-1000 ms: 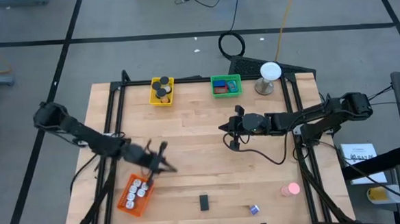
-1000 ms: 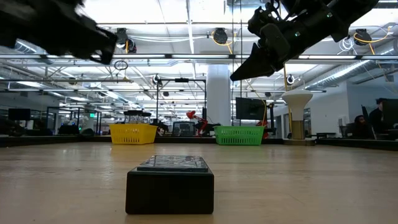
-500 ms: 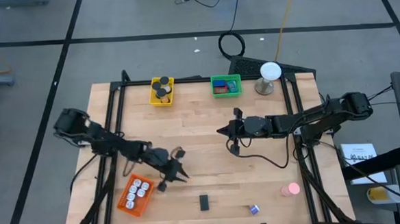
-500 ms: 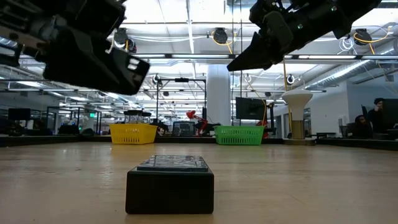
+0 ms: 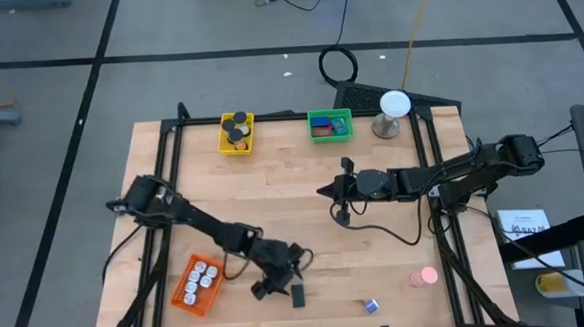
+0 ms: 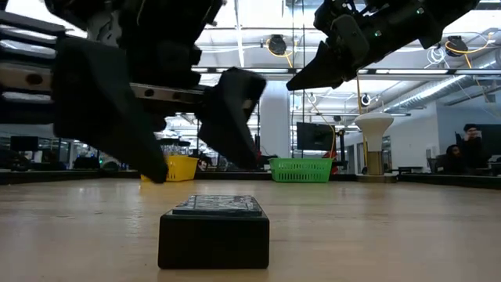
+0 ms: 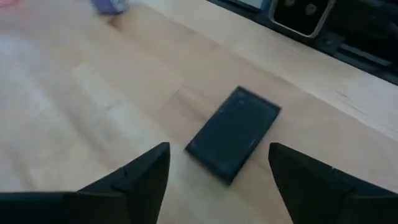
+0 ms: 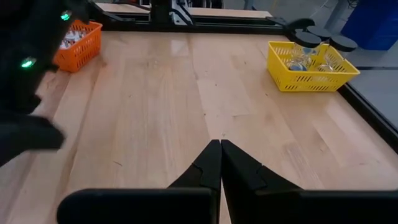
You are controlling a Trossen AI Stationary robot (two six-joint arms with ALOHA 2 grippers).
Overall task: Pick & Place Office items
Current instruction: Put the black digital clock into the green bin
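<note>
Where baskets stand, pale wood table (image 5: pixel 303 183)

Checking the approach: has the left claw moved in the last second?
Yes. The left claw went from beside the orange basket toward the black block, and it now hangs open.

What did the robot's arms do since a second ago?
The left hand swung from beside the orange basket across the table to the black block, and its fingers opened; it holds nothing yet. The right hand stayed shut over mid-table. The block, baskets and pink piece haven't moved.
</note>
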